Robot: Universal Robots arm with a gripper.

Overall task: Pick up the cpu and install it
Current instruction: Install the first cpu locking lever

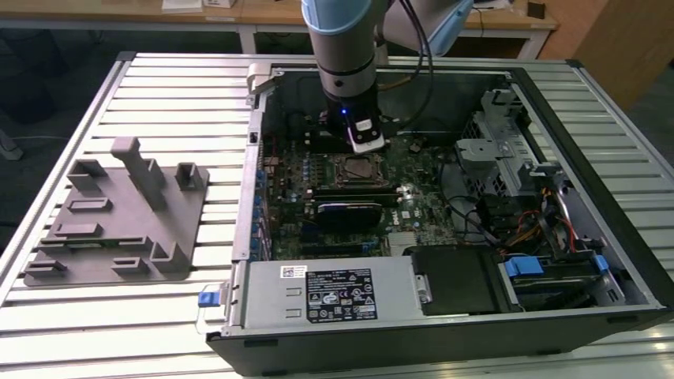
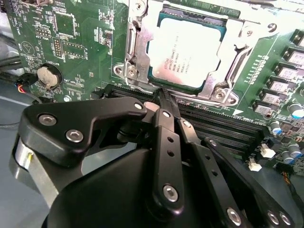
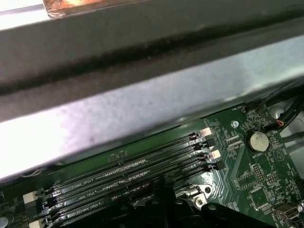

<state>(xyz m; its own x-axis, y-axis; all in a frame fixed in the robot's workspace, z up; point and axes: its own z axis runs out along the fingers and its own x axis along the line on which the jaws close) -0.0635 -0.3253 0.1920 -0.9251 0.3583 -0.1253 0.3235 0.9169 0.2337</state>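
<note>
Gripper [image 2: 164,97] fingers are pressed together, holding nothing, tips just beside the socket frame [image 2: 133,61]. Beyond the tips, the cpu [image 2: 187,54] lies seated flat in the motherboard [image 2: 61,33] socket, apart from the gripper, inside the computer case [image 1: 589,158].

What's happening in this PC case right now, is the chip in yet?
The arm's gripper is inside the open computer case, just above the motherboard. Its fingers are closed and hold nothing. In the second wrist view the cpu already sits in the socket, silver top up. The grey tray stands outside the case on the exterior view's left.
</note>
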